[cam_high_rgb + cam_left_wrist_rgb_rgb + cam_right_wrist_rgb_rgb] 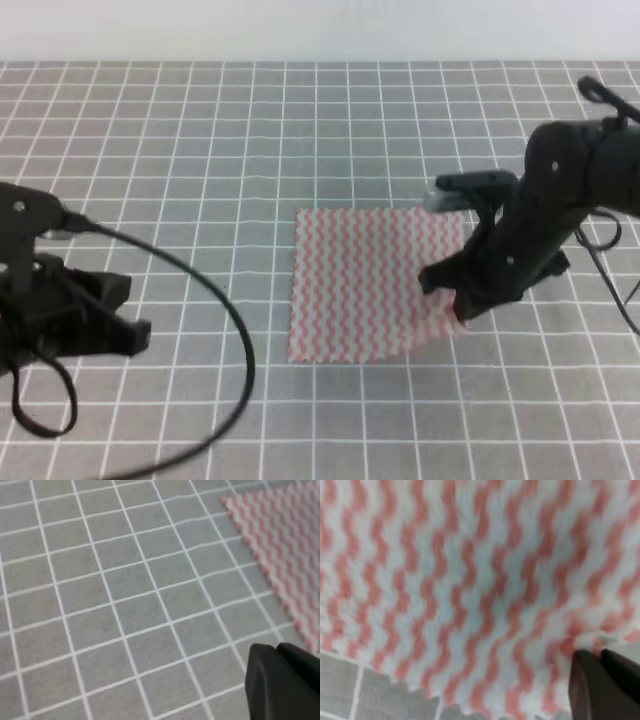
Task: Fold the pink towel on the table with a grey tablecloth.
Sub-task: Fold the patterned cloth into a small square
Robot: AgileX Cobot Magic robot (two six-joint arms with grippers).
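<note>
Pink and white wavy stripes cover the pink towel (pixel 368 283), lying flat near the middle of the table (pixel 200 150) with its grey cloth and white grid lines. The right pincer (pixel 447 297) pinches the towel's right edge. The left pincer (pixel 125 315) waits far left; I cannot tell its grip.

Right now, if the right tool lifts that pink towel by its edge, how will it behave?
The pink towel will probably drape limply: it lies thin and flat, puckering by the right tool. It looks light, so one tool should lift it. On the grey tablecloth it may drag rather than fold crisply.
</note>
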